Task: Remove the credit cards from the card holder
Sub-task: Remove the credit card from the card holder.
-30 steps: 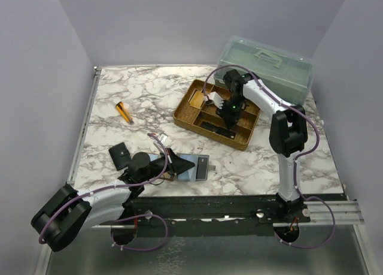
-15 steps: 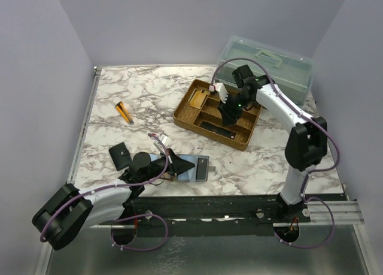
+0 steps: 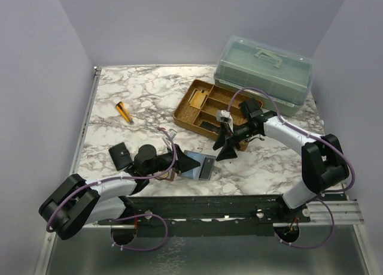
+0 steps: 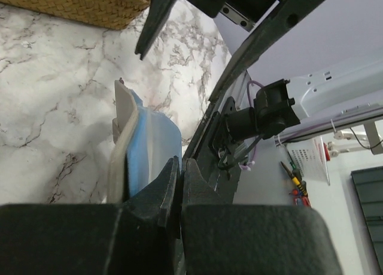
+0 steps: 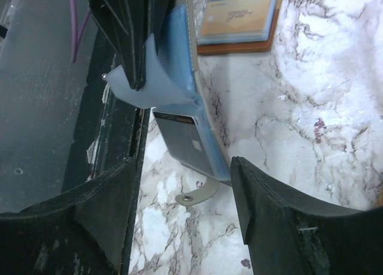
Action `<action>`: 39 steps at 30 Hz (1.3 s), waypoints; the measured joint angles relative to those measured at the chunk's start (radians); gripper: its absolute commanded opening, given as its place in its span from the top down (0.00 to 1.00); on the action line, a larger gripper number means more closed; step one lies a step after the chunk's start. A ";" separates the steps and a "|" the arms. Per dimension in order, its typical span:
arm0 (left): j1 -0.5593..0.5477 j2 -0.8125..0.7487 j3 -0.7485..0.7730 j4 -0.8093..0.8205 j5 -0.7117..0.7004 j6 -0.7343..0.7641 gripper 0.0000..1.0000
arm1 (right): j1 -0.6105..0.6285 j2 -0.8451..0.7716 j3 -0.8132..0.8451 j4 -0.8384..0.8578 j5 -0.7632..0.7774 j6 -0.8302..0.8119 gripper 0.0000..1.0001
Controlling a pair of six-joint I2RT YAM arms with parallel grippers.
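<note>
The jaws of the left gripper (image 4: 181,173) are being pressed tight together. The blue panel (image 5: 173,59) of the card holder (image 3: 200,167) is being pinched between them and raised up from the table. The jaws of the right gripper (image 5: 185,167) are being held wide apart, and nothing is being gripped by them. The end of the card holder is being seen in the gap between them, with space left on one side only. A grey card (image 5: 182,137) is being shown on the inner side of the holder, and a small tab (image 5: 194,195) with a round snap is being seen just below it. The tan-orange panel (image 5: 239,14), with a brown edge around it, is being laid flat on the marble table (image 3: 149,89). The card holder is being kept near the front edge of the table, between the two grippers. Farther back, a woven tray (image 3: 191,126) is being rested on the table, with a clear lidded box (image 3: 263,68) just behind it. A small black case (image 3: 121,155) is being seen left of the left gripper, and a small orange stick (image 3: 124,112) well apart from it, farther back.
</note>
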 measured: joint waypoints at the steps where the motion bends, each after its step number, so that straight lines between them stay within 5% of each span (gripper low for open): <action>1: 0.000 0.004 0.003 0.000 0.007 0.002 1.00 | 0.000 0.000 -0.011 0.025 0.000 0.015 0.28; 18: 0.000 0.039 0.082 -0.002 0.107 0.016 1.00 | 0.068 0.071 -0.013 0.089 -0.016 0.000 0.33; 31: 0.000 -0.111 0.074 -0.039 0.068 0.052 1.00 | 0.085 0.106 -0.007 -0.010 -0.069 -0.085 0.39; 34: 0.000 -0.137 0.062 -0.047 0.056 0.058 1.00 | 0.085 0.115 0.007 -0.033 -0.099 -0.093 0.47; 39: 0.000 -0.158 0.045 -0.067 0.037 0.063 1.00 | 0.085 0.123 0.043 -0.071 -0.152 -0.099 0.76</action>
